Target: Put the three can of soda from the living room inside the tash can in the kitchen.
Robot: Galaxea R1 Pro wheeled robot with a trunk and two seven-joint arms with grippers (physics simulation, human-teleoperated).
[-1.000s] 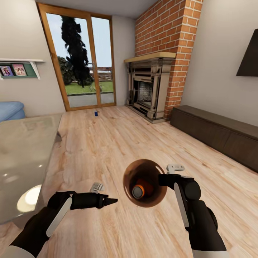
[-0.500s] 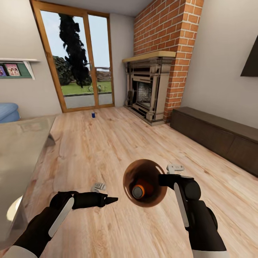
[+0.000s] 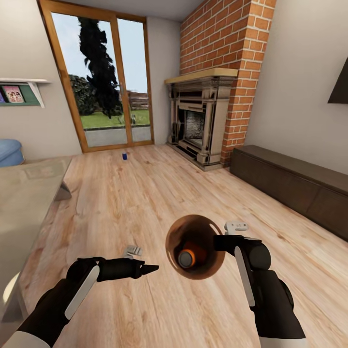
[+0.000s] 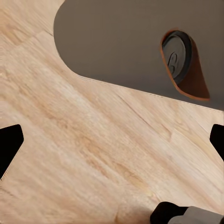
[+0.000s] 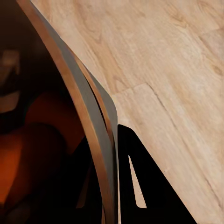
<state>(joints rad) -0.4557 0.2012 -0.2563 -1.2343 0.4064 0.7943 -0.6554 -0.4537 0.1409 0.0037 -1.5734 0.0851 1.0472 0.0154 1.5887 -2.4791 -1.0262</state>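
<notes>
Brown wooden tash can point(image 3: 195, 247) carried above plank floor, right gripper point(image 3: 218, 242) clamped on its right rim.
Orange can of soda point(image 3: 187, 256) lies inside; blue can of soda point(image 3: 124, 155) stands far off by the glass door, likely next. Left gripper point(image 3: 147, 268) jaws spread, empty, free for pickup.

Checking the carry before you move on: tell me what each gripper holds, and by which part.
The right gripper holds the trash can by its rim wall, fingers straddling it. The left gripper holds nothing.
</notes>
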